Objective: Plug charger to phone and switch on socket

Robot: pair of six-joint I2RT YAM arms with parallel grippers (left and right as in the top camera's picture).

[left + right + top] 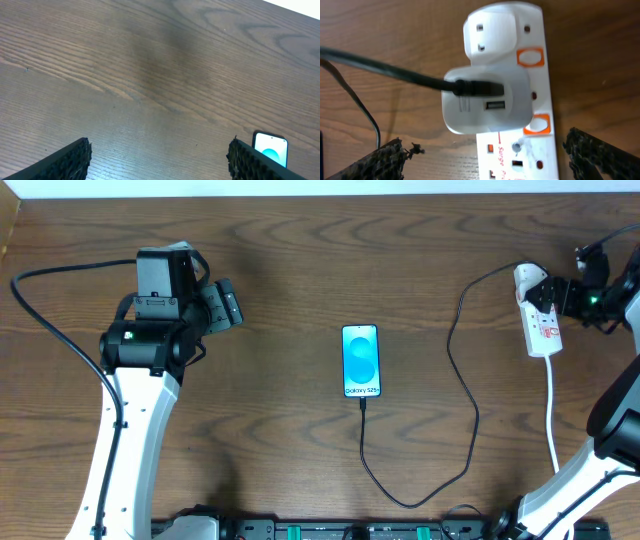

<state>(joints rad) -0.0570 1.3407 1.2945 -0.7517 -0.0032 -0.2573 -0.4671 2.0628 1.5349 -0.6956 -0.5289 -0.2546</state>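
Observation:
The phone [361, 361] lies face up at the table's middle, its blue screen lit; its corner shows in the left wrist view [270, 148]. The black charger cable [463, 390] runs from the phone's near end, loops toward the front, and rises to the white socket strip [541, 323] at the far right. In the right wrist view the cable's black plug sits in a white adapter [485, 102] on the strip [520, 150], beside orange switches [529, 56]. My right gripper [490, 160] is open, its fingers on either side of the strip. My left gripper [160, 160] is open and empty above bare wood, left of the phone.
The strip's white mains lead [552, 410] runs toward the front right edge. The left arm [150, 350] stands over the left half of the wooden table. The right arm's base [600, 470] is at the front right.

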